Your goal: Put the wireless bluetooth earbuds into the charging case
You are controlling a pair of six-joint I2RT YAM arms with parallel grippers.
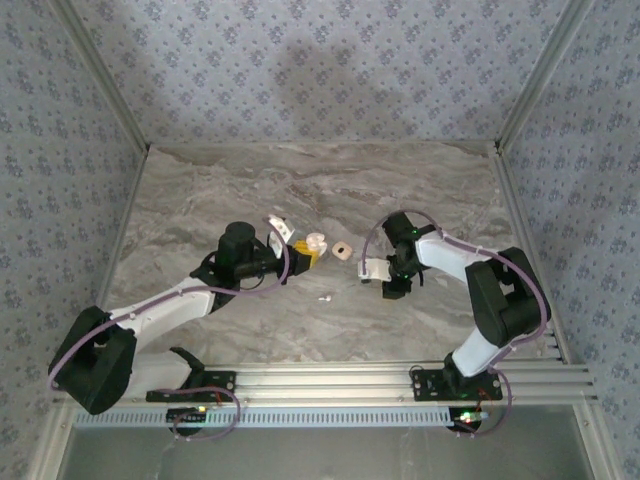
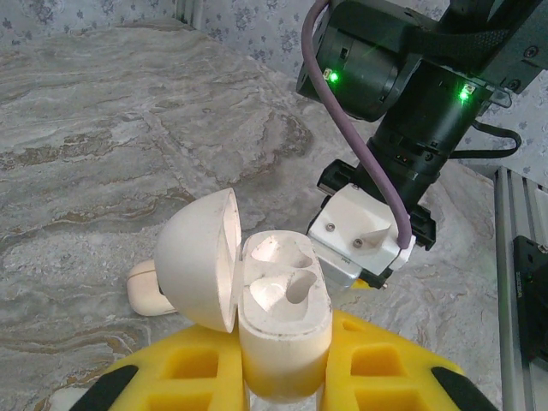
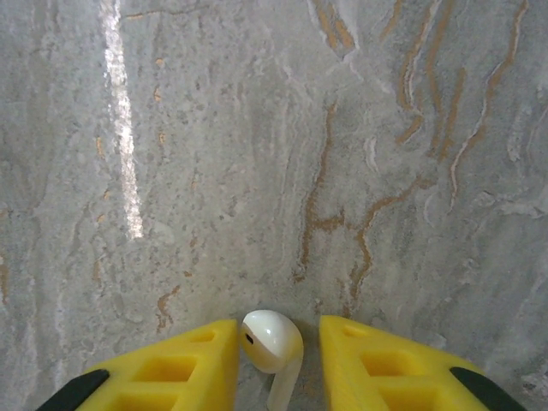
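Earbud 1 (image 1: 324, 297) lies loose on the desk (image 1: 200, 190) btwn the 2 arms, nearer their bases than the other small items and apart from both claws. Earbud 2 (image 3: 272, 342) sits btwn the 2 yellow fingers (image 3: 214, 342) of the R claw (image 3: 278, 322), bud end toward the tips, stem running back toward the cam. It's all but touching the finger on that view's left, w/ a sliver of desk showing on its other side, so the R claw reads as narrowly apart, not clamped. That makes 2 earbuds in all, neither in the case. Just beyond, 1 charging case (image 2: 282, 312) has its base clamped btwn the fingers of the L claw (image 2: 278, 347). Its lid (image 2: 201, 257) is hinged back to the left in the L wrist view, and its 2 wells are both bare. The R arm's white wrist block (image 2: 360, 231) hangs just behind the case, w/ 2 green lights on the black housing above. 1 small beige rounded piece (image 2: 144, 287) rests on the desk past the lid, near the case but apart from it; can't tell what it is. Farthest back, patterned walls (image 1: 320, 70) on 3 sides.
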